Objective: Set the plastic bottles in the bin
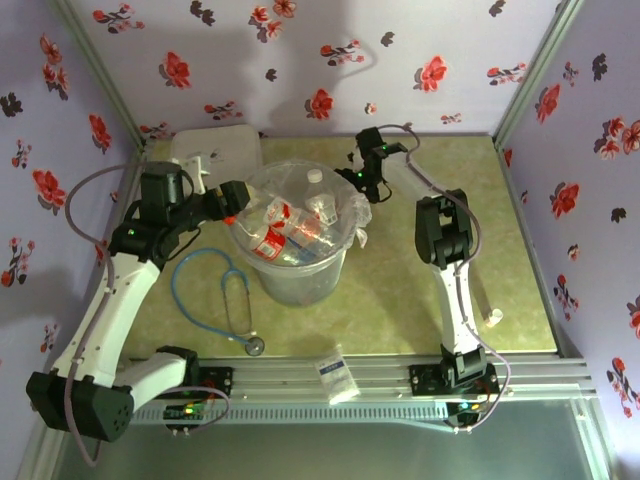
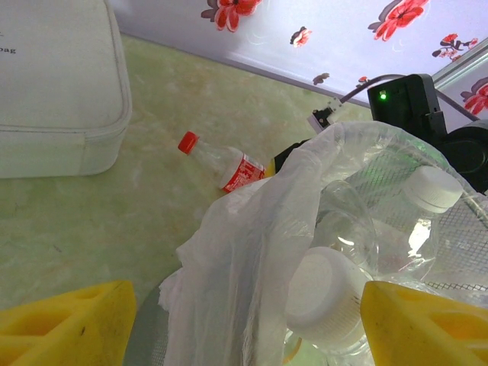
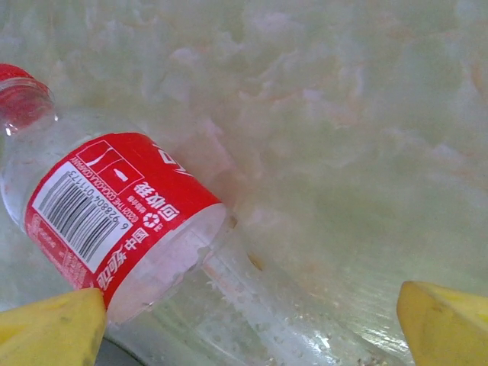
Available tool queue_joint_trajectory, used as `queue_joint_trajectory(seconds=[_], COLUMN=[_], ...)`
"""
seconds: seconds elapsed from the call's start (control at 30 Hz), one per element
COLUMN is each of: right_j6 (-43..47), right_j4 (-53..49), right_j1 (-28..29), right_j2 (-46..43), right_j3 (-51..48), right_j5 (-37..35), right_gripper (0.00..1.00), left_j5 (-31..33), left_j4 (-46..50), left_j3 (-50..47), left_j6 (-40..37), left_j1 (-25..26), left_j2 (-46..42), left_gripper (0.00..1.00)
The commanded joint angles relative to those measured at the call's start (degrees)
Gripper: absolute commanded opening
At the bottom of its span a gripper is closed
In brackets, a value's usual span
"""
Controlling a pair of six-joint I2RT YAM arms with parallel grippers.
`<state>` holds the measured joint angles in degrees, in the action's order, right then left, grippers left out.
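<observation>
One plastic bottle (image 3: pixel 130 221) with a red cap and red label lies on its side on the green marbled table (image 3: pixel 343 114), behind the bin (image 1: pixel 295 270) and near the white lidded box (image 2: pixel 53 76). The right jaws stand released over it, spread wide. The bottle's clear body runs between their yellow fingertips (image 3: pixel 53 324), closer to the lower-left one; whether it touches that tip I cannot tell. Several more bottles (image 1: pixel 290 225) lie heaped inside the bin, whose clear bag (image 2: pixel 244 252) bunches over the rim. The left jaws hang at the bin's left rim, also released and grasping nothing, with bag folds and white-capped bottles (image 2: pixel 328 297) below them. A stethoscope (image 1: pixel 232 300) and small white packet (image 1: pixel 337 375) lie nearer the arm bases.
</observation>
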<state>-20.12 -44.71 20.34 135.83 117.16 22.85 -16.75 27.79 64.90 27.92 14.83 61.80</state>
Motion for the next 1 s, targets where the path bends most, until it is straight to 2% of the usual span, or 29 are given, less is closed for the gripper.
queue_joint_trajectory(seconds=[0.0, 0.1, 0.4, 0.73, 0.9, 0.97], right_j6=[-2.92, -4.09, -2.83, -9.03, -9.18, -8.18], right_j4=[-1.02, 1.05, -1.07, 5.43, 3.68, 2.83], right_j1=[-1.46, -2.55, -3.85, -8.20, -8.14, -8.08], right_j2=[-0.04, -2.06, -7.15, -24.27, -28.46, -29.94], right_j3=[-3.67, -7.12, -14.95, -39.55, -42.80, -42.78], right_j5=[-1.14, -1.28, -8.79, -12.04, -10.45, -9.94], right_gripper=[0.94, 0.87, 0.83, 0.84, 0.87, 0.91], left_j5=[-0.47, -0.39, 0.43, 0.95, 1.01, 1.01], left_j4=[1.30, 1.21, 1.27, 0.98, 0.01, -0.65], left_j3=[1.19, 0.89, -0.98, -2.06, -1.81, -1.96], left_j6=[-1.57, -1.48, -1.97, -1.98, -1.82, -1.51], left_j1=[-0.06, -0.06, -0.07, -0.42, -0.55, -0.53], left_j2=[0.42, 0.04, -1.71, -2.26, -0.78, -0.54], left_gripper=[0.78, 0.78, 0.78, 0.79, 0.78, 0.79])
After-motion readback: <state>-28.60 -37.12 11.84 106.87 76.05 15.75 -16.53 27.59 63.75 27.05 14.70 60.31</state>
